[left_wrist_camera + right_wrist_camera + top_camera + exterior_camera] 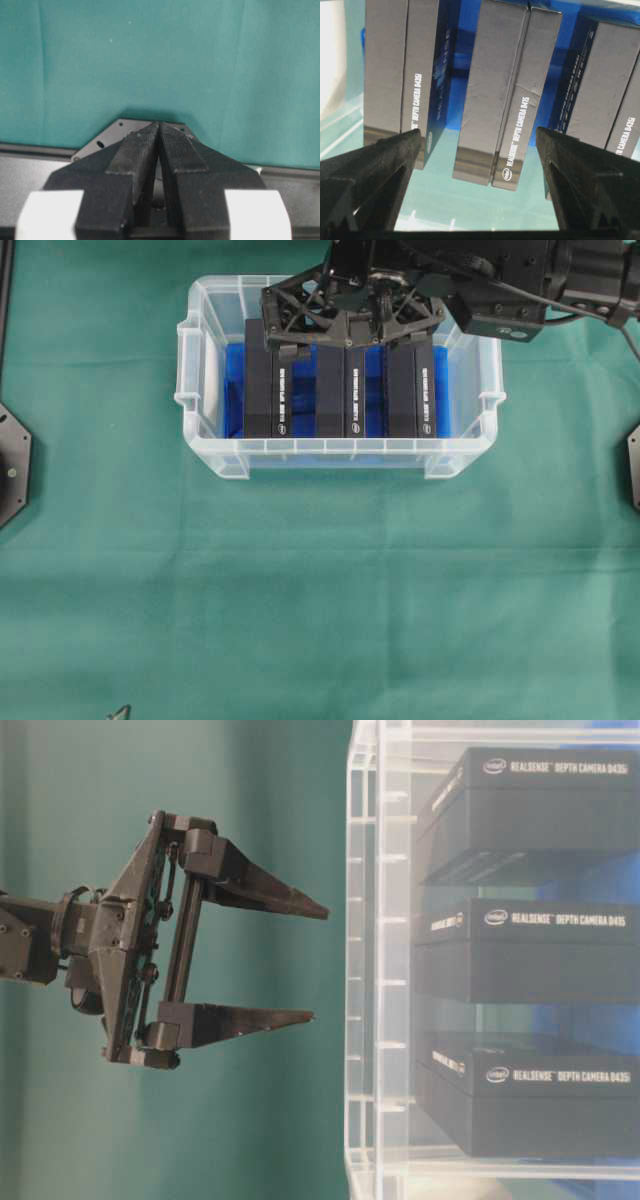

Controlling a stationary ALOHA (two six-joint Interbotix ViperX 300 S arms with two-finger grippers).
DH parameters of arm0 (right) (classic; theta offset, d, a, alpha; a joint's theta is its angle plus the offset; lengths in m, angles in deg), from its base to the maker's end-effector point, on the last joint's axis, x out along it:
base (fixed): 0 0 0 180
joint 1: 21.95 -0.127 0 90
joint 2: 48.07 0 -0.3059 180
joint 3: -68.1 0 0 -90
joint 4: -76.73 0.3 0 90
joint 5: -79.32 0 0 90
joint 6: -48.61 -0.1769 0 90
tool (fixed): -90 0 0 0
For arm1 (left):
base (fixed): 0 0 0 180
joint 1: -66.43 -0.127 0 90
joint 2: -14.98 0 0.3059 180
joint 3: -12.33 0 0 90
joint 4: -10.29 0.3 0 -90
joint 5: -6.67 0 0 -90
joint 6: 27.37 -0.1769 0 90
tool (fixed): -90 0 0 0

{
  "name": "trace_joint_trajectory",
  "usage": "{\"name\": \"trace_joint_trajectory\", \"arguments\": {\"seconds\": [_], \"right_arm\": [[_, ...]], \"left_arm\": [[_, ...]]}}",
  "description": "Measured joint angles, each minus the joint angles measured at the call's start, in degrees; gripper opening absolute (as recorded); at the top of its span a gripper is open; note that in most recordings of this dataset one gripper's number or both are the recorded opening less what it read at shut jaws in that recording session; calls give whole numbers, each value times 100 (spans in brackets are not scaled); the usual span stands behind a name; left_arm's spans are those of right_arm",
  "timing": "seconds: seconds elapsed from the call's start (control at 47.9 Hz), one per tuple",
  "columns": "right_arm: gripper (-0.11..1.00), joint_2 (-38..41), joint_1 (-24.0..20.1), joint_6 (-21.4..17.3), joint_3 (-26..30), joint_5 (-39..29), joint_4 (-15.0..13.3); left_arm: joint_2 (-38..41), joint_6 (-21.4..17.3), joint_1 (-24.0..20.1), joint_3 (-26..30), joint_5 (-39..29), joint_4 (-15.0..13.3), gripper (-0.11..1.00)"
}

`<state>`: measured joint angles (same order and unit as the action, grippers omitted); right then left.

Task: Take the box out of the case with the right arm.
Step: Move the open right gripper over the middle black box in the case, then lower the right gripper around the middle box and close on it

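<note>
Green cloth [320, 590] covers the whole table and fills most of the overhead view. The case [205, 390] sits in the upper middle of that frame, a clear plastic bin with its long side running left-right and a blue lining [232, 390] showing through the floor.

Inside it are three dark boxes standing side by side in a row: the left box [265, 390], the middle box [340, 395] and the right box [411, 395]. Each one has its long axis running top to bottom in the overhead frame, so across the short way of the case, with strips of blue between them, so they're apart from each other. White lettering runs along the length of each box. In the table-level view the same three show up stacked top to bottom at the right of the frame, and you can read "RealSense Depth Camera D435i" on the top and bottom ones and "D415" on the middle one.

The right arm [500, 280] comes in from the upper right of the overhead frame, and the right gripper [350, 325] hangs over the far end of the boxes with its jaws spread wide. From the right wrist camera the two black fingers [375, 165] sit in the lower corners and the middle box lies between them, not touched by either finger as far as I can see.

The left gripper [159, 131] only shows in its own wrist view, with both fingers pressed together and nothing between them, over a dark metal plate at the edge of the green cloth.
</note>
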<state>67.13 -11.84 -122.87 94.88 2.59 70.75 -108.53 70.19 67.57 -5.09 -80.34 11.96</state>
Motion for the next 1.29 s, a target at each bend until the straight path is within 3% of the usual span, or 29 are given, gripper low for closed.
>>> {"name": "trace_joint_trajectory", "arguments": {"seconds": [1.294], "right_arm": [[93, 141, 26, 88, 9, -97, -62]], "left_arm": [[-9, 0, 0, 0, 0, 0, 0]]}}
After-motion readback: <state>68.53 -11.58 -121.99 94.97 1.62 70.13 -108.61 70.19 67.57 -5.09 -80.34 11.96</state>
